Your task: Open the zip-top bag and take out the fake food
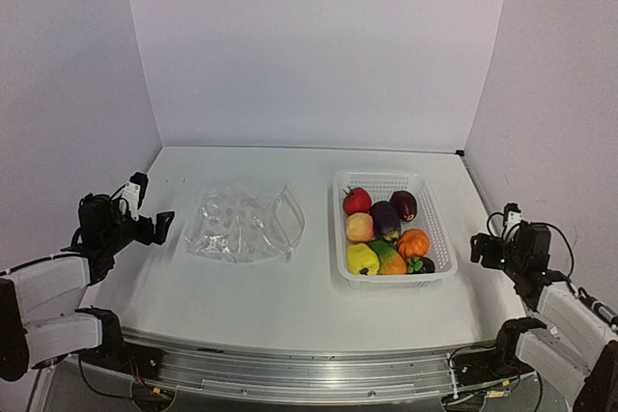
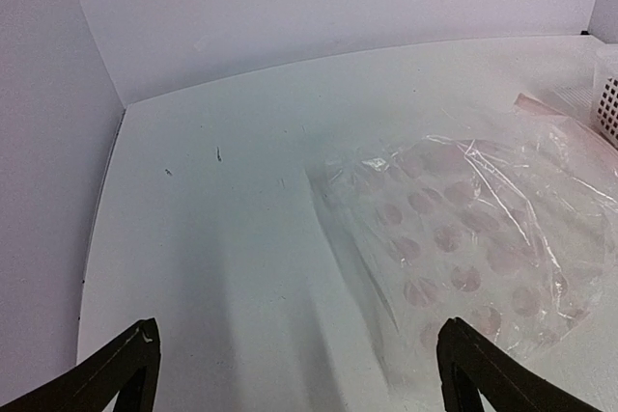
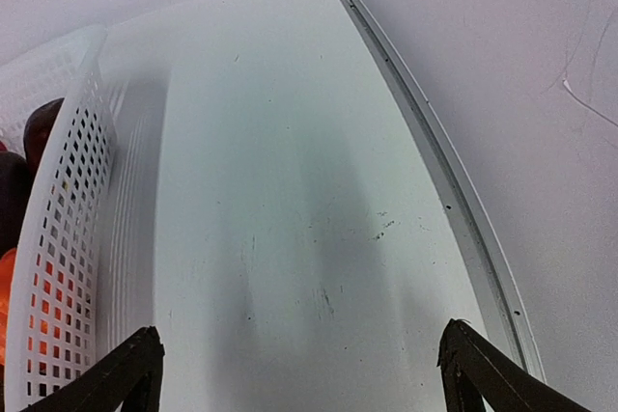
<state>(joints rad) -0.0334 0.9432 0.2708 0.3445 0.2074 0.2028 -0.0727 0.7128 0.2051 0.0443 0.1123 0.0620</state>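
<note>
The zip-top bag (image 1: 243, 225) lay flat and empty on the tabletop (image 1: 290, 306), left of the white basket (image 1: 386, 178), where the fake food (image 1: 386, 233) sat piled. The left hand (image 2: 297, 359) and right hand (image 3: 299, 359) were wide open, holding nothing, likely because the job looked done.

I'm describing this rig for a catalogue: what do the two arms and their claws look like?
The left arm and right arm have white rounded shells between black joints, with thin black cables looping by the wrists. The left claw and right claw are black, each with two dark tapering fingers and a small white part on top.
</note>
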